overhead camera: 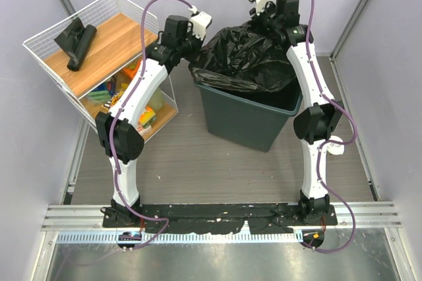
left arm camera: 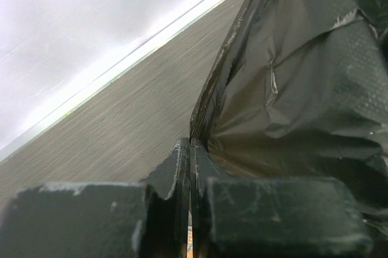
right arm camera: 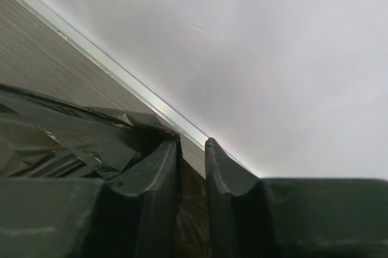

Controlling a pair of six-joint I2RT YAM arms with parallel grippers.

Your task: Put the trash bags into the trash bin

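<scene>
You have the large crinkled black plastic trash bag (overhead camera: 244,57) bulging from the mouth of the square grey-green plastic trash bin (overhead camera: 245,121), with the left gripper (left arm camera: 190,149) fingers clamped on its edge and the right gripper (right arm camera: 193,144) fingers slightly parted, so that corner could slip free and spill outside the bin.

A white wire rack (overhead camera: 115,40) holds colourful snack packets (overhead camera: 146,117) on its lower wooden shelf.

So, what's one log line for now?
left gripper shut on crinkled black plastic trash bag | right gripper open | bag draped over grey-green plastic bin
</scene>
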